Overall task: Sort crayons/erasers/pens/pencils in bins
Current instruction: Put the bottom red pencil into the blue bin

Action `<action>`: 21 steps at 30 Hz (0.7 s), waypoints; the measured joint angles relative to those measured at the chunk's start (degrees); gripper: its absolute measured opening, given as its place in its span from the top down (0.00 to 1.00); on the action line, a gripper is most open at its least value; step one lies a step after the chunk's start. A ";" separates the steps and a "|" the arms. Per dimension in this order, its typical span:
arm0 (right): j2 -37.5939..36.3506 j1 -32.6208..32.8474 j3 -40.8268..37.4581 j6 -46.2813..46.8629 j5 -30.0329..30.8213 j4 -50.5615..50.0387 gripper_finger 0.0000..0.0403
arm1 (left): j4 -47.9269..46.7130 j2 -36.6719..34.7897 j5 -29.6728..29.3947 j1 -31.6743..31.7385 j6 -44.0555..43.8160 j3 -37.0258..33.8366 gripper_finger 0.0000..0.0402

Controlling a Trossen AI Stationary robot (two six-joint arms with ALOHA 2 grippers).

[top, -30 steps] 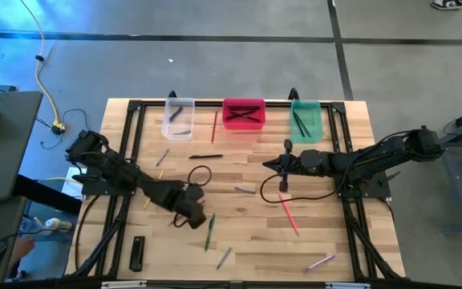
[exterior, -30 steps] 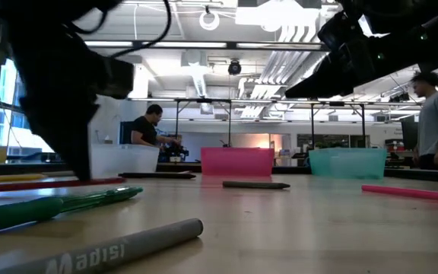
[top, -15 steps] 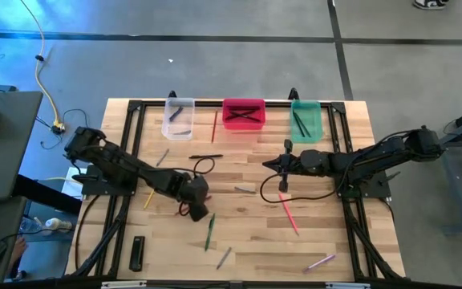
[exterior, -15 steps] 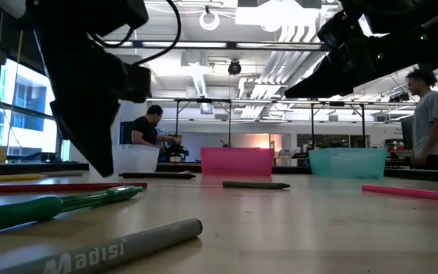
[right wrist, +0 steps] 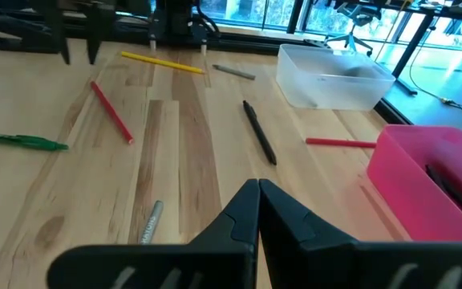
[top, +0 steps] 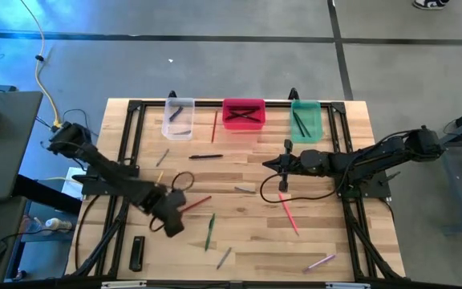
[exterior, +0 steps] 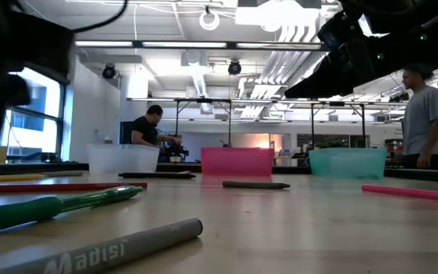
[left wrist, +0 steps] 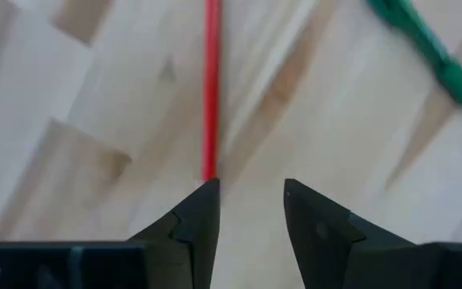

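Left wrist view: jaws parted behind red pencil (left wrist: 212, 88).

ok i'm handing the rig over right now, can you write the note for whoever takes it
Left gripper: open, empty, low over the table's left middle, a red stick lying just ahead of its fingertips.
Right gripper: shut, empty, held above the table's right centre.
Bins along the far edge: clear bin holds a couple of dark or grey sticks, pink bin some dark ones, green bin a couple of green-looking ones.
Left to sort: about ten sticks loose on the table, among them the green pen, black pen, pink stick and grey marker.
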 joint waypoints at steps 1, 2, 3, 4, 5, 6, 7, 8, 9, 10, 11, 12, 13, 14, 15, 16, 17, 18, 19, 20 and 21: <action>0.00 0.00 0.00 -0.03 0.00 0.14 1.00 | 0.19 0.40 -0.67 -1.45 -1.38 -0.15 0.68; 0.00 0.00 0.00 -0.05 0.00 0.17 1.00 | 0.14 0.99 -1.59 -2.65 -2.79 -0.28 0.68; 0.00 0.00 0.00 -0.07 0.00 0.17 1.00 | -0.02 1.58 -2.61 -3.66 -4.13 -0.51 0.68; 0.00 0.00 0.00 -0.12 -0.02 0.29 1.00 | -0.41 2.05 -3.41 -4.36 -5.22 -0.71 0.68; 0.00 0.00 0.00 -0.17 -0.02 0.42 1.00 | -1.12 2.57 -4.17 -4.90 -5.96 -0.73 0.68; 0.00 0.00 0.00 -0.17 -0.02 0.41 1.00 | -1.29 3.39 -4.78 -5.23 -6.32 -0.72 0.68; 0.00 0.00 0.00 -0.20 -0.02 0.41 1.00 | -1.34 4.30 -5.00 -5.38 -6.42 -0.71 0.68; 0.00 -0.01 0.00 -0.20 -0.02 0.50 1.00 | -1.64 5.04 -5.38 -5.49 -6.22 -0.77 0.68; 0.00 0.00 0.00 -0.18 -0.03 0.55 1.00 | -1.46 5.74 -5.91 -5.54 -5.93 -0.77 0.68; 0.00 -0.02 0.00 -0.08 -0.03 0.56 1.00 | -0.92 6.60 -6.30 -5.44 -5.53 -0.75 0.68; 0.00 -0.02 0.00 -0.04 -0.04 0.62 1.00 | -0.85 7.41 -6.71 -5.34 -4.92 -0.75 0.68; 0.00 -0.01 0.00 -0.04 -0.04 0.78 1.00 | -1.01 8.11 -6.80 -5.16 -4.38 -0.75 0.68; 0.00 0.00 0.00 -0.02 -0.04 0.83 1.00 | -0.83 8.77 -6.85 -5.01 -3.66 -0.75 0.68; 0.00 -0.02 0.00 -0.03 -0.04 0.81 1.00 | -0.53 9.48 -6.89 -4.79 -3.03 -0.74 0.68; 0.00 -0.01 0.00 -0.02 -0.05 0.92 1.00 | -0.41 9.89 -6.86 -4.52 -2.26 -0.57 0.69; 0.00 -0.02 0.00 -0.02 -0.04 1.05 1.00 | -0.34 10.17 -6.83 -4.31 -1.35 -0.57 0.69; 0.00 0.00 0.00 -0.02 -0.07 1.07 1.00 | -0.15 10.46 -6.73 -4.03 -0.56 -0.52 0.69; 0.00 -0.02 0.00 -0.02 -0.07 1.07 1.00 | 0.05 10.74 -6.44 -3.72 0.23 -0.51 0.69; 0.00 -0.01 0.00 -0.02 -0.07 1.15 1.00 | 0.31 10.84 -6.09 -3.44 1.19 -0.53 0.69; 0.00 0.00 0.00 -0.02 -0.08 1.18 1.00 | 0.65 10.82 -5.73 -3.21 2.24 -0.57 0.69; 0.00 -0.02 0.00 -0.02 -0.09 1.18 1.00 | 0.87 10.84 -5.32 -2.91 3.16 -0.58 0.70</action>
